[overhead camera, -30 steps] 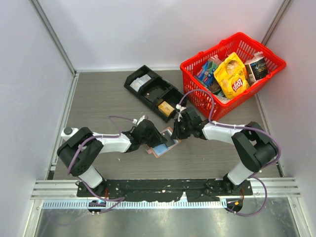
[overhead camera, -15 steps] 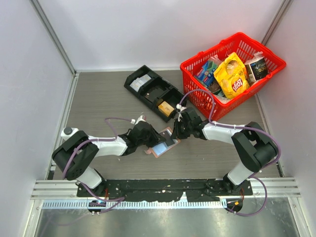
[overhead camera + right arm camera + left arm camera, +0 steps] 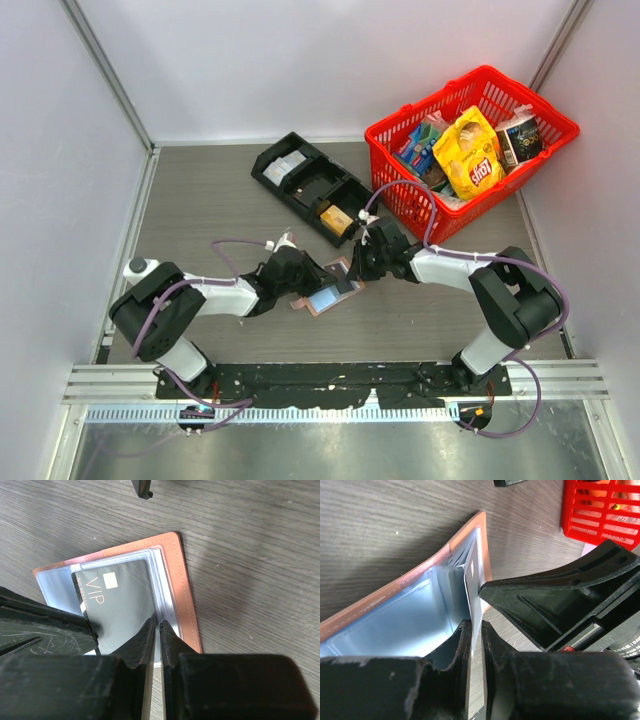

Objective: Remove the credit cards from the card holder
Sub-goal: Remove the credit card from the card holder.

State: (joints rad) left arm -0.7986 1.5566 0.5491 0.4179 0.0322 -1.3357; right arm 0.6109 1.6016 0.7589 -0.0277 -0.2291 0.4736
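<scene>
card holder open on the table, a gripper on each side

the card holder (image 3: 323, 299) lies opened flat on the grey table (image 3: 200, 200), near the front and about midway between your two arms. its salmon-pink cover faces down and its pale blue inner panels face up. the black tray (image 3: 312, 185) sits just behind it, and the red basket (image 3: 398, 190) full of packets stands further back on the right.

your left gripper (image 3: 476, 635) reaches in from the left, low over the blue panel. its two fingers are pressed nearly together on the thin edge of the vip card (image 3: 122, 605), which runs straight up from the narrow slot between them to the holder's pocket. the card is dark, with a white chip and pale lettering. in the right wrist view most of it is over the clear sleeves of the holder's right half.

your right gripper (image 3: 156, 630) comes in from the right. its fingers are also drawn close, pinching the near edge of the holder's right half just beside the card, where the clear sleeves meet the pink border. the pink cover shows beyond the fingers, flat against the table.

the two grippers are very close to each other over the holder; whether they touch, you cannot tell from these views.
</scene>
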